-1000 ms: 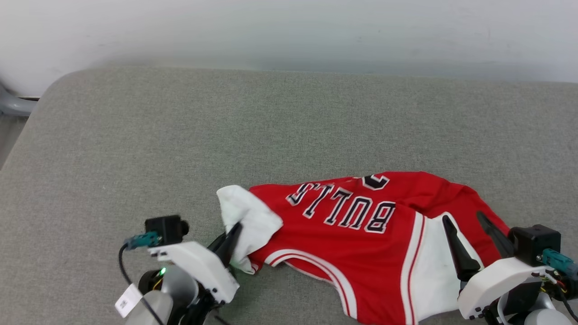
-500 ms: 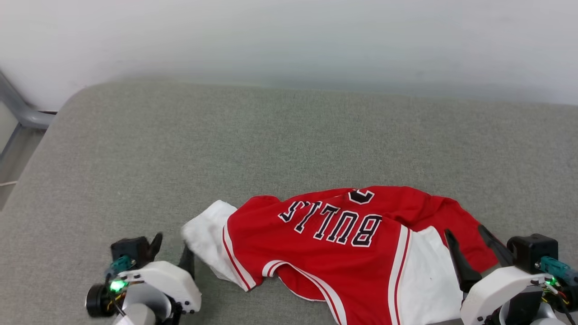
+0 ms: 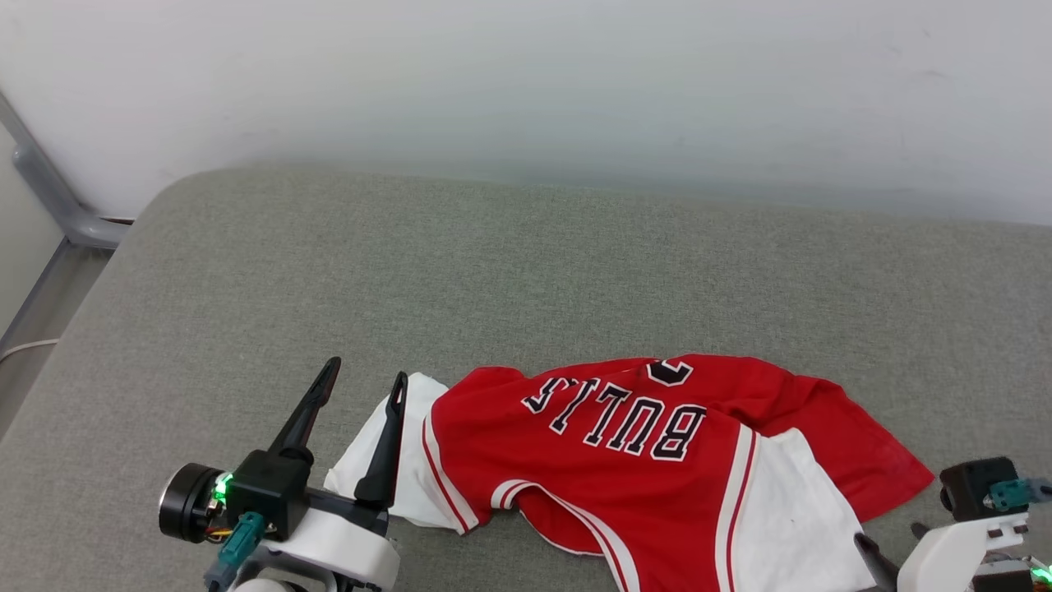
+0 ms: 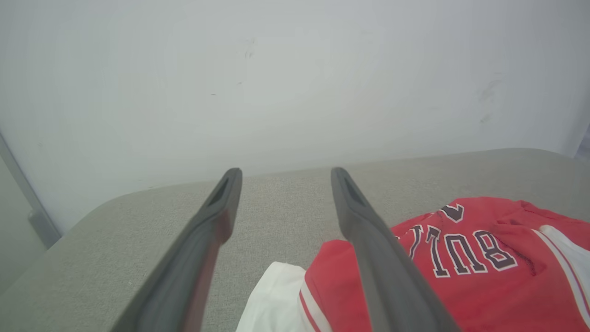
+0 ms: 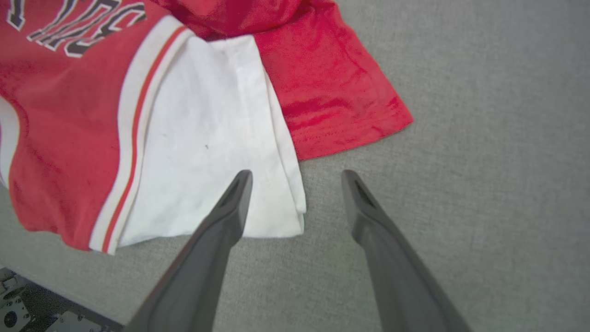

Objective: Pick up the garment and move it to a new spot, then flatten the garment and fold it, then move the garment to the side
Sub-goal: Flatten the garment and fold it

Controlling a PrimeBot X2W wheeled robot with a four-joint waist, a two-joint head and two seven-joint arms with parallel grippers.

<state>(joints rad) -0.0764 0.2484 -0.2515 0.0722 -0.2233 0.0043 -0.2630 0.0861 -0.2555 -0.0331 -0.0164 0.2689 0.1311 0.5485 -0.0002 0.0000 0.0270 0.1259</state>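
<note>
One red jersey, the garment [image 3: 641, 460], is lying rumpled with its black lettering [image 3: 616, 411] facing up. It is sitting close to the near edge of the grey pad [image 3: 526, 271], right of that edge's middle and well apart from the rounded far-left corner. Its two white sleeves are spreading outward, the left sleeve [image 3: 386, 460] toward the pad's left side and the right sleeve [image 5: 207, 152] folding over a red hem corner [image 5: 350, 115]. The cloth is looking thin, limp and light, so it is likely going to sag and bunch when lifted. A pinch on a single layer may be letting the rest slide away. The sleeve ends, or the striped seams beside them, are offering the firmest double-thick edges to grip, one per arm, so that the body hangs flat between them. The left gripper [image 3: 366, 372] is hovering with its jaws spread wide and nothing between them, one finger over the left sleeve's outer edge. It is not touching the cloth. The right gripper [image 5: 296, 174] is likewise gaping and empty, one finger over the right sleeve's corner and the other over bare pad.
</note>
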